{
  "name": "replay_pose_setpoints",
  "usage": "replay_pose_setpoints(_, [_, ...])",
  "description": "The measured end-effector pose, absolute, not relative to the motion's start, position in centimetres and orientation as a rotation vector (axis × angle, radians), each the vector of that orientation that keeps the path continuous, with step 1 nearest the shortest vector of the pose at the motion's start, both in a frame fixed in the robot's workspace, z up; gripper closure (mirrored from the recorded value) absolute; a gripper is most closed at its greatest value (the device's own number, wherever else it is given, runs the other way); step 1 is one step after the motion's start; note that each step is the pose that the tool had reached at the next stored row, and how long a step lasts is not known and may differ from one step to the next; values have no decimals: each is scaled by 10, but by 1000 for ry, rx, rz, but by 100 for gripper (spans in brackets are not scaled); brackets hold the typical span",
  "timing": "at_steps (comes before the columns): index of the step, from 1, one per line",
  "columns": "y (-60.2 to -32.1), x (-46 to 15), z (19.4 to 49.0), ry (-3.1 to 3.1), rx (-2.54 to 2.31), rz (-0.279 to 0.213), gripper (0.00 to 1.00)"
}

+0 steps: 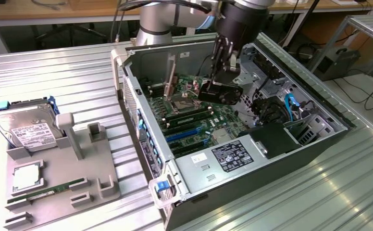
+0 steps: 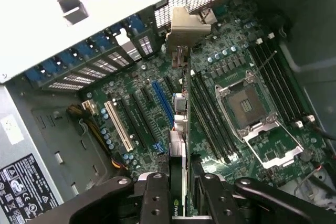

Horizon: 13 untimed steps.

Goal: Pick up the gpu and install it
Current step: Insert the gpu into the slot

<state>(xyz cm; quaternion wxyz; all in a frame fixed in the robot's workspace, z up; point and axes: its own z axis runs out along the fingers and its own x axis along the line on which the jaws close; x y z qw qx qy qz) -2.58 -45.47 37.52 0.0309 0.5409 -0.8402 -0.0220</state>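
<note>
Wrist view has the dark two-fingered hand (image 2: pixel 178 195) pinching the gpu (image 2: pixel 178 156), a slim dark expansion card seen edge-on, with one finger on each face. The card runs away from the fingers to its silver metal end bracket (image 2: pixel 184 27), which sits up near the perforated rear wall of the case, by the row of slot openings.

Beneath the card lies the green motherboard (image 2: pixel 157 64). The long blue expansion slot (image 2: pixel 163 102) shows just beside the card's line rather than hidden under it. On the card's other side are the dark memory slots and the open silver processor socket (image 2: pixel 247 103).

From the exterior view the same grip hangs inside the open black and silver computer case (image 1: pixel 263 178), which lies on its side. The card (image 1: pixel 220 92) shows its round black fan and is held clear above the board, close to the socket.

Out on the ribbed metal worktop (image 1: pixel 58 82), toward the exterior view's left, a grey plastic parts holder (image 1: pixel 52 168) carries a silver hard drive with a white label (image 1: pixel 29 130) and a thin green memory stick (image 1: pixel 45 188).

As I read it, the picking up is done and the card has been brought into the case. It does not look seated. Its lower edge appears above the board and not quite over the blue slot, so lining up and pressing home are left.
</note>
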Motion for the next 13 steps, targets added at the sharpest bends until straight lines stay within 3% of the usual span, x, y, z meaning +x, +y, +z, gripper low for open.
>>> replay_pose_setpoints(13, [-455,-26,361,-2347,1985,-54,74])
